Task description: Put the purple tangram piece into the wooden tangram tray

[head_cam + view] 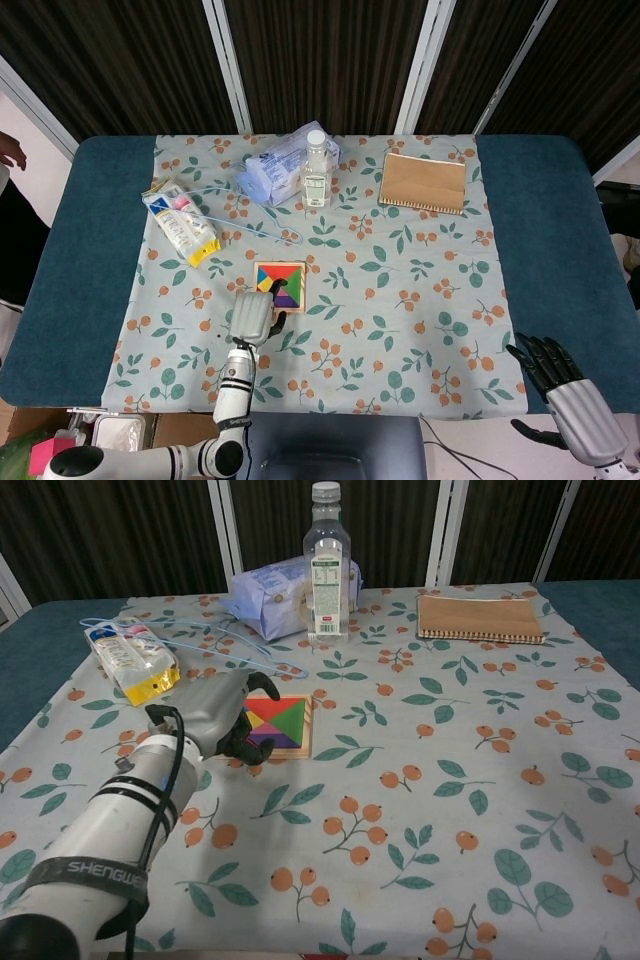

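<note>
Apparently the job is nearly done, judging from how things lie. The wooden tangram tray [280,287] sits on the flowered cloth near the middle of the surface, and the purple tangram piece [284,298] shows inside it, at the corner nearest me, flush among the other coloured pieces as far as the head view lets me judge. From the chest view the same purple piece [264,740] lies just beside my left hand [213,718], whose dark fingers [238,746] curl downward at the tray's near left edge; I cannot tell whether they touch the piece or the rim, since my own hand hides that corner. I see nothing between those fingers, so I take the hand to be curled in and holding nothing, though the hidden side leaves some doubt. My right hand [560,385] hangs off the near right edge of the surface, well apart from the tray, fingers spread and holding nothing. What remains, in my judgement, is only to confirm that the piece sits flat in its slot and to lift the left hand clear without nudging the tray. The water bottle [315,169], notebook [423,183] and yellow packet [182,221] stand well away and play no part.
</note>
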You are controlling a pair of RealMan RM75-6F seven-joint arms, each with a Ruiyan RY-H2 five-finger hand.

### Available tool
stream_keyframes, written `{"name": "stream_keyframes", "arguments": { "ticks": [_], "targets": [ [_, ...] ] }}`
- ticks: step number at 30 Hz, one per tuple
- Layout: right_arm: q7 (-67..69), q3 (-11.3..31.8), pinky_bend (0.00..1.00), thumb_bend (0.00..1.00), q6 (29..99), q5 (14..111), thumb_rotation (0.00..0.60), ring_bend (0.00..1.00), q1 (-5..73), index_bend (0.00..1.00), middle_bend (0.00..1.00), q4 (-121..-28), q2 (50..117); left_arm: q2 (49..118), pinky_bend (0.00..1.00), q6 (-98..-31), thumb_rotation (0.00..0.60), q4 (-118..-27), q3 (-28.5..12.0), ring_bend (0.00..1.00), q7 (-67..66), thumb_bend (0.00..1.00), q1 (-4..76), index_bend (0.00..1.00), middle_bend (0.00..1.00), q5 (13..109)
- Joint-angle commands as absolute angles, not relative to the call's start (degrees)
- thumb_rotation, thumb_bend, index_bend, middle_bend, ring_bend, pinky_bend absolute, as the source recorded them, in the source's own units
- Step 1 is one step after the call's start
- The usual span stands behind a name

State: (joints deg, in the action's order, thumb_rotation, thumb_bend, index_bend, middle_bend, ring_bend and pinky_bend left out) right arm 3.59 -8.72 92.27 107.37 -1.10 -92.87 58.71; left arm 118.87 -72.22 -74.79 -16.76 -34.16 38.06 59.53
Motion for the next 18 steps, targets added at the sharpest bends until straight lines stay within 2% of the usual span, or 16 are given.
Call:
{"name": "stream_keyframes", "arguments": {
  "ticks": [1,2,3,4,5,6,7,9,12,14,18],
  "targets": [
    [3.61,-8.72,0.00,0.16,92.30,107.37,0.600,0.00,-1.12,0.00,0.00,-92.86,58.70,113.16,0.96,-73.56,0.600,-81.26,-12.07,0.86,-28.87,0.38,35.28,0.18,0.83,65.85],
    [3.61,-8.71,0.00,0.16,92.32,107.37,0.600,0.00,-1.13,0.00,0.00,-92.86,58.70,112.43,0.89,-73.76,0.600,-82.00,-11.44,0.76,-28.30,0.38,34.93,0.16,0.74,66.62],
    [3.57,-8.71,0.00,0.16,92.33,107.37,0.600,0.00,-1.15,0.00,0.00,-92.83,58.73,109.51,0.76,-74.62,0.600,-84.85,-8.87,0.60,-26.49,0.38,33.50,0.14,0.60,69.29],
    [2.96,-8.77,0.00,0.16,91.96,107.47,0.600,0.00,-1.09,0.00,0.00,-92.80,58.96,102.08,0.52,-77.73,0.600,-90.36,-2.29,0.36,-23.89,0.38,29.18,0.11,0.39,73.91],
    [2.08,-8.70,0.00,0.16,91.57,107.39,0.600,0.00,-1.05,0.00,0.00,-92.96,59.27,95.50,0.27,-81.61,0.600,-93.97,3.23,0.16,-20.37,0.38,25.88,0.08,0.23,79.56],
    [1.36,-8.65,0.00,0.16,91.21,107.29,0.600,0.00,-1.02,0.00,0.00,-93.18,59.53,91.35,0.20,-84.84,0.600,-94.61,6.57,0.10,-17.06,0.38,23.80,0.07,0.19,83.86],
    [0.69,-8.64,0.00,0.16,90.88,107.23,0.600,0.00,-1.00,0.00,0.00,-93.40,59.77,88.83,0.14,-88.36,0.600,-93.64,8.69,0.07,-14.36,0.38,21.77,0.07,0.16,87.04],
    [-1.02,-8.68,0.00,0.16,90.14,107.29,0.600,0.00,-0.97,0.00,0.00,-93.82,60.31,85.77,0.11,-96.49,0.600,-88.63,11.86,0.05,-9.69,0.38,16.86,0.07,0.15,92.01],
    [-2.97,-8.55,0.00,0.16,89.85,107.29,0.600,0.00,-1.13,0.00,0.00,-94.19,61.09,84.15,0.10,-104.57,0.600,-80.38,13.25,0.04,-1.95,0.38,10.51,0.07,0.13,93.07],
    [-4.10,-8.19,0.00,0.16,89.60,106.76,0.600,0.00,-1.19,0.00,0.00,-94.57,61.68,83.50,0.09,-104.86,0.600,-76.81,12.86,0.03,3.25,0.38,8.68,0.08,0.12,91.71],
    [-5.91,-8.09,0.00,0.16,88.77,106.41,0.600,0.00,-1.15,0.00,0.00,-95.08,62.27,81.63,0.08,-104.25,0.600,-77.29,11.91,0.03,8.36,0.37,8.24,0.09,0.12,92.54]
  ]
}}
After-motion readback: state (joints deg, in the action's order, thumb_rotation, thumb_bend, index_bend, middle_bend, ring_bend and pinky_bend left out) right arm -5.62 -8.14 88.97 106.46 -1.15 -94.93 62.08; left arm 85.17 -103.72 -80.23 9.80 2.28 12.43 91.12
